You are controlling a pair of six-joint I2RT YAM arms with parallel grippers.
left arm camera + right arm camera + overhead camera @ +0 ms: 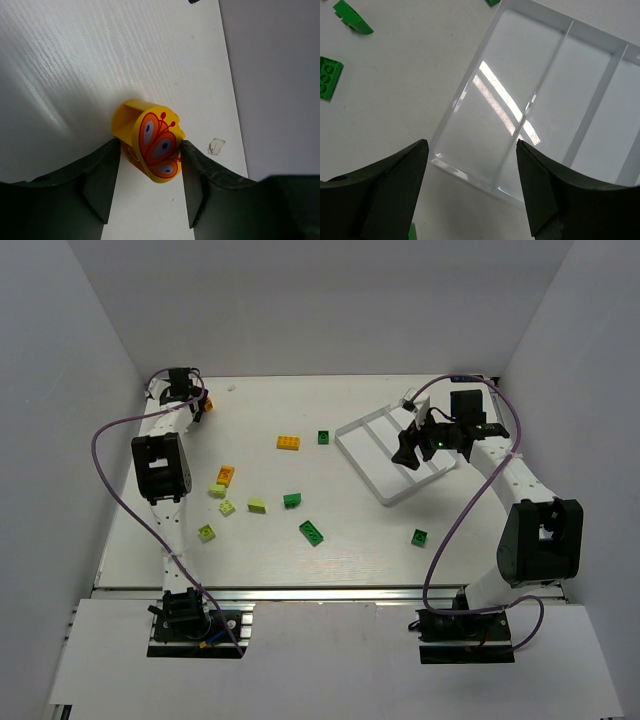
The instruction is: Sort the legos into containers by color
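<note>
My left gripper (201, 403) is at the far left back of the table, near the wall. In the left wrist view (150, 145) its fingers are closed on a round yellow piece (152, 142) printed with a butterfly, which is tilted on the table. My right gripper (415, 452) hangs open and empty over the near end of the white three-compartment tray (370, 440). The tray's compartments (495, 75) look empty in the right wrist view, seen past the gripper (471, 145). Orange bricks (288, 443) (225, 475), several pale yellow-green bricks (227, 507) and dark green bricks (312, 532) lie loose mid-table.
Another dark green brick (420, 536) lies near the right arm, and one (324, 437) lies left of the tray. Two green bricks (352, 17) (330, 77) show left of the tray in the right wrist view. White walls enclose the table on three sides.
</note>
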